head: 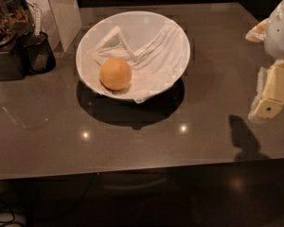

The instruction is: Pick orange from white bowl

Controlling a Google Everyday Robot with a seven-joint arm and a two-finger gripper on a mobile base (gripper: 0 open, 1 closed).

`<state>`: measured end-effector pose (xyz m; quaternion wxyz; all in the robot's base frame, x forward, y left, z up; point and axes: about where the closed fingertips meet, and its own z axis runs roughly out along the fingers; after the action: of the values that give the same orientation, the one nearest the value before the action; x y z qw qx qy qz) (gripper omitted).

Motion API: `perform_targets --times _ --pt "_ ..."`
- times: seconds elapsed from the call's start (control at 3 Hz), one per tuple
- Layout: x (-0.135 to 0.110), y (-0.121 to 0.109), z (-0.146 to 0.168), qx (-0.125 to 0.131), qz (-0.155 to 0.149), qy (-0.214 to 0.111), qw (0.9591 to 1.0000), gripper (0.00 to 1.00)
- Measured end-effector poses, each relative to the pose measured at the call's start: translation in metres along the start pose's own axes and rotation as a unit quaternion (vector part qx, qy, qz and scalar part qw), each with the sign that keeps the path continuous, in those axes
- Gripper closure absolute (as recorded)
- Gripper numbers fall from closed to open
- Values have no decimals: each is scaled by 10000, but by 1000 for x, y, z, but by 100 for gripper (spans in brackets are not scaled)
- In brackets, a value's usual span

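The orange [115, 74] lies in the lower left part of the white bowl [176, 28], resting on the crumpled white cloth that lines it. The bowl stands on the dark counter, back of centre. My gripper [270, 98] is at the right edge of the view, well to the right of the bowl and above the counter, holding nothing that I can see. It casts a shadow on the counter below it.
A black cup [38, 53] with a utensil stands left of the bowl, beside a dark appliance [4, 37] at the far left. A white panel [61, 8] leans behind them. The counter's front edge [132, 171] runs across the lower view.
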<state>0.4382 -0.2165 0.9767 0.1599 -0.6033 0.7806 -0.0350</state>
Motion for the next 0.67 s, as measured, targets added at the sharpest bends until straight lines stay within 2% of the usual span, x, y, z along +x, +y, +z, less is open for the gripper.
perform_targets --times 0.33,0.67 --pt "-1 0 0 11 -5 -15 10000 0" --pt "-21 -1 5 -133 -152 -372 9991 0"
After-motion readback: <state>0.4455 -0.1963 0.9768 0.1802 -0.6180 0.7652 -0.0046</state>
